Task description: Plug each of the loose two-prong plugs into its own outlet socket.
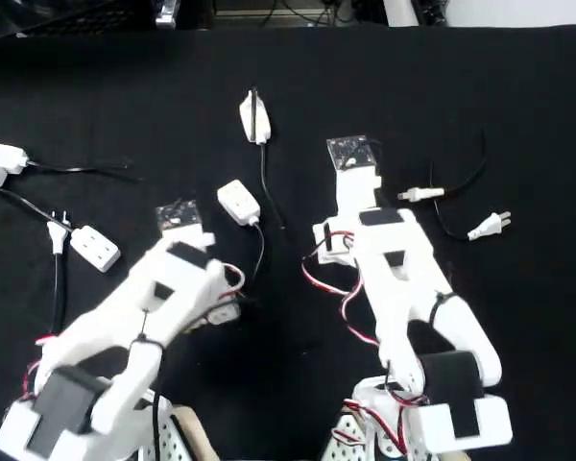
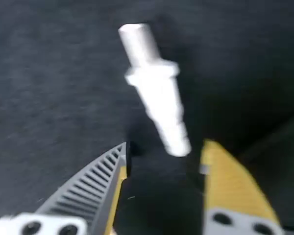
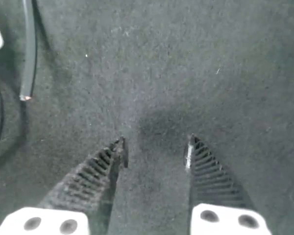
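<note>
Left of centre, the left gripper (image 2: 165, 147) has its jaws spread, a plug (image 2: 154, 88) lying just beyond its tips; the right gripper (image 3: 155, 142) is spread over bare cloth (image 3: 196, 58). Pickup seems pending: advance, then pinch the plug.

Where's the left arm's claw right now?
High view: the left gripper hangs left of centre, between the oblong socket and the square socket.

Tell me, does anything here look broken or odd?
Yes. The black cable lying beside the open right gripper stops at a cut end with a coppery tip, joined to nothing.
</note>
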Tool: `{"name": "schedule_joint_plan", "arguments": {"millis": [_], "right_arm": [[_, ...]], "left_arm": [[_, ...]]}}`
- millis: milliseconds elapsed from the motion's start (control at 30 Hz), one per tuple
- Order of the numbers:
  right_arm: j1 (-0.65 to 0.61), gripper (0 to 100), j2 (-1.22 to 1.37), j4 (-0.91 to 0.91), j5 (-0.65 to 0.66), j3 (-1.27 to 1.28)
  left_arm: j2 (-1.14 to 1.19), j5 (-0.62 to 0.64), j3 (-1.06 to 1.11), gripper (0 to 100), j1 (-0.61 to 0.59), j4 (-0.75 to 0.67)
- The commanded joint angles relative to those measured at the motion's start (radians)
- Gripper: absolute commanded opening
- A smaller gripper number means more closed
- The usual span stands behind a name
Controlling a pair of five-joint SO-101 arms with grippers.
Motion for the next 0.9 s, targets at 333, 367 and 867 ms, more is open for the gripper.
{"name": "schedule_joint_plan", "arguments": {"millis": [333, 367, 867], "right_arm": [[0.011, 19.4, 0.004, -0.009, 0.04, -0.047], [0.011, 19.4, 0.004, -0.009, 0.04, -0.047], [-0.041, 19.4, 0.008, -0.006, 0.04, -0.042]], "left_arm": [[0.229, -0.02, -0.237, 51, -0.081, 0.129], [0.229, -0.02, -0.252, 51, -0.077, 0.129], [-0.003, -0.02, -0.323, 51, -0.087, 0.382]]}}
